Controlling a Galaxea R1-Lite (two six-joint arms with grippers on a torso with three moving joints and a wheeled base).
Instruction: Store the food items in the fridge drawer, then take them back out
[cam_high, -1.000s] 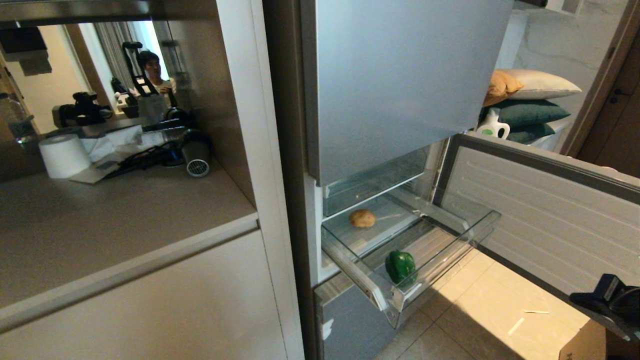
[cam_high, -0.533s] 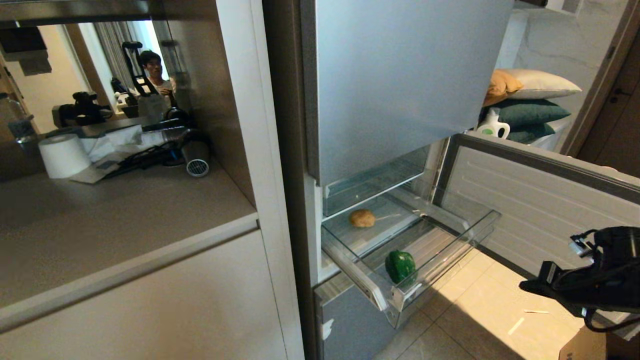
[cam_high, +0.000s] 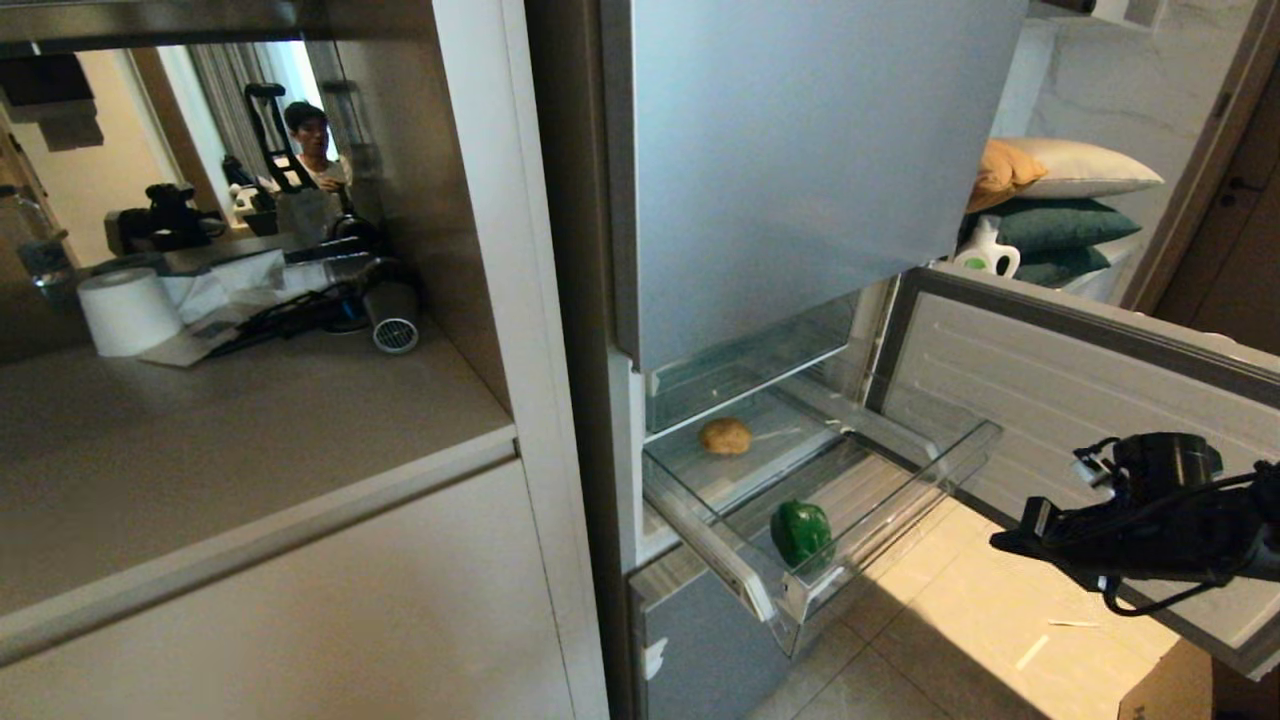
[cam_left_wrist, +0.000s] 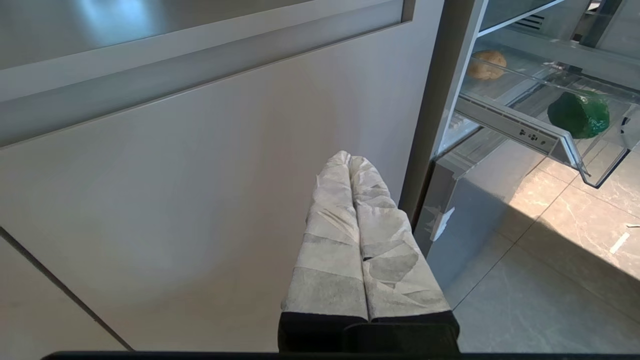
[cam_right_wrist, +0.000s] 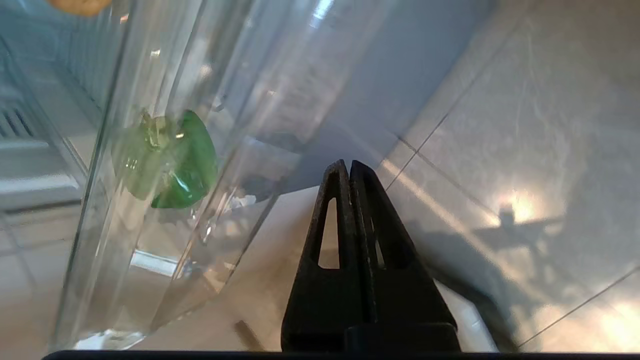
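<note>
We see the black right gripper (cam_high: 1005, 543) at about four o'clock in the head view, its two slotted fingers (cam_right_wrist: 345, 200) pressed flat together with nothing between them, held in the air above the pale tiled floor (cam_high: 960, 620) and pointing toward the fridge. At its nine o'clock, apart from it, the wide shallow fridge drawer of clear plastic (cam_high: 880, 500) stands pulled out from the tall silver fridge (cam_high: 800, 170). The glossy dark green bell pepper (cam_high: 801, 533) lies inside that drawer near its front corner, and the lumpy tan-yellow potato (cam_high: 725, 436) lies well behind it toward the back, at roughly eleven o'clock from the pepper; we cannot tell whether it lies in the drawer or on a clear sheet over it. The white lower fridge door (cam_high: 1080, 420) hangs open behind the gripper. The left gripper (cam_left_wrist: 349, 162), wrapped in pale tape, has its fingers together and empty, facing a beige cabinet door (cam_left_wrist: 175, 190) beside the fridge.
</note>
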